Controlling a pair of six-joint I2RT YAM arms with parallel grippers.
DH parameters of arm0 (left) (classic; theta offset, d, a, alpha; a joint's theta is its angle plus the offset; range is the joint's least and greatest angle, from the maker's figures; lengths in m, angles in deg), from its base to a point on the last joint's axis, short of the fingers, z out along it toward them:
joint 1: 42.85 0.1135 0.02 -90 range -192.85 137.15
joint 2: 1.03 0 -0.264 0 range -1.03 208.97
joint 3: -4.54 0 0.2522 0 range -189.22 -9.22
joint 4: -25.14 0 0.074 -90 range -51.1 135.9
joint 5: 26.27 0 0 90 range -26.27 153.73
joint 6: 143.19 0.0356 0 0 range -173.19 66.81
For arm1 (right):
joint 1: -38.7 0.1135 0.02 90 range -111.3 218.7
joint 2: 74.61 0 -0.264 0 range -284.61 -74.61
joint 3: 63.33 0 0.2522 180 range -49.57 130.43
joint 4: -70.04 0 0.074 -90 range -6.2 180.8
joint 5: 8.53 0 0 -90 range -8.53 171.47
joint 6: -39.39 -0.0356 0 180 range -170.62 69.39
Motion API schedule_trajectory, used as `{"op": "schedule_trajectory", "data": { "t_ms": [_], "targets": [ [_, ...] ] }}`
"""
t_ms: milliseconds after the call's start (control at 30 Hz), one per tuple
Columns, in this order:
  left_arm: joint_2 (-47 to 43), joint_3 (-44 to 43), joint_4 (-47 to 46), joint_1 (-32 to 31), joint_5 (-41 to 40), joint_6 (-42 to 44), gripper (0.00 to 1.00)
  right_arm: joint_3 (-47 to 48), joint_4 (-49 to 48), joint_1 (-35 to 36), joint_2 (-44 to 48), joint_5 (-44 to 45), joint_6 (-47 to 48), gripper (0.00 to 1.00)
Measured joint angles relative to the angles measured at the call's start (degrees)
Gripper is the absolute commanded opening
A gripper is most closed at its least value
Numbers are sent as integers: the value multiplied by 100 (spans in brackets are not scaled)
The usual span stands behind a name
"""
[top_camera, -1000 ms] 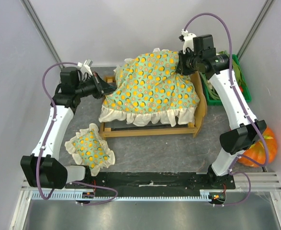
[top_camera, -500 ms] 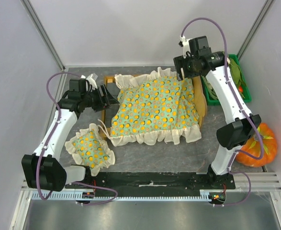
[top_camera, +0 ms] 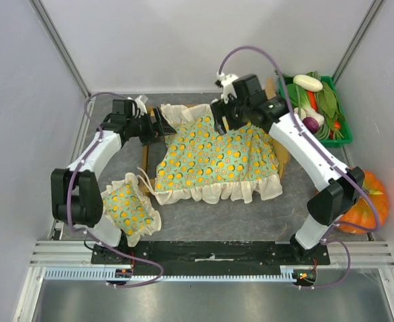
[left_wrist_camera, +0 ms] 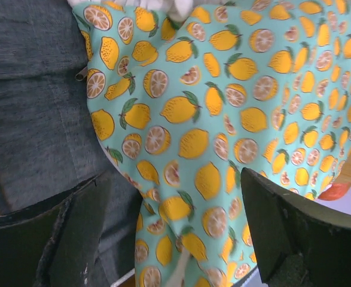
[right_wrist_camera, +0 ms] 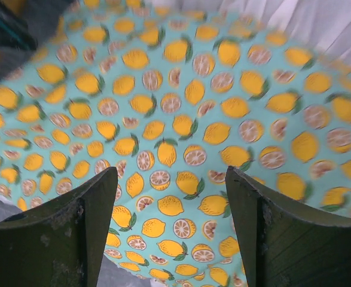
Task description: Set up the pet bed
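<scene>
The small pillow lies near left on the desk. Mid-desk sits the pet bed, largely covered by the frilled cushion. At the cushion's far edge, the left pincer and right pincer both gape wide, gripping nothing.

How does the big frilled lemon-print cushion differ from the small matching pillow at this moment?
The large mint-green lemon-print cushion is far bigger than the small frilled pillow. The cushion lies over the light-wood pet bed, covering most of it; the pillow lies on the grey table beside the bed. The cushion sits roughly square to the bed; the pillow is turned diagonally. Both share the lemon print and cream frill.
</scene>
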Motion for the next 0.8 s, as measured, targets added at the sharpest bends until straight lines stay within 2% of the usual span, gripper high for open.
{"op": "schedule_trajectory", "data": {
  "t_ms": [233, 267, 333, 367, 400, 433, 600, 700, 800],
  "targets": [
    [890, 74, -428, -262, 424, -212, 90, -1930, -498, 63, 11, -7, -160, 81],
    [946, 120, -557, -328, 520, -262, 81, -2105, -553, 57, 13, -7, -162, 81],
    [1023, 234, -807, -442, 682, -417, 55, -2374, -667, 50, 39, -9, -184, 81],
    [1047, 295, -953, -483, 778, -514, 40, -2490, -741, 48, 59, -11, -199, 79],
    [1075, 356, -1132, -518, 890, -629, 11, -2590, -824, 48, 90, -7, -203, 79],
    [1091, 402, -1268, -533, 990, -750, 2, -2667, -879, 48, 122, -7, -205, 77],
    [1110, 232, -1663, -535, 1298, -1008, 2, -2833, -1038, 48, 284, 4, -240, 75],
    [1097, -490, -1266, -505, 1121, -822, 2, -2835, -1095, 48, 334, 7, -267, 74],
    [1005, -1523, -603, -503, 564, -258, 2, -2835, -1250, 46, 339, -57, -363, 74]
  ]
}}
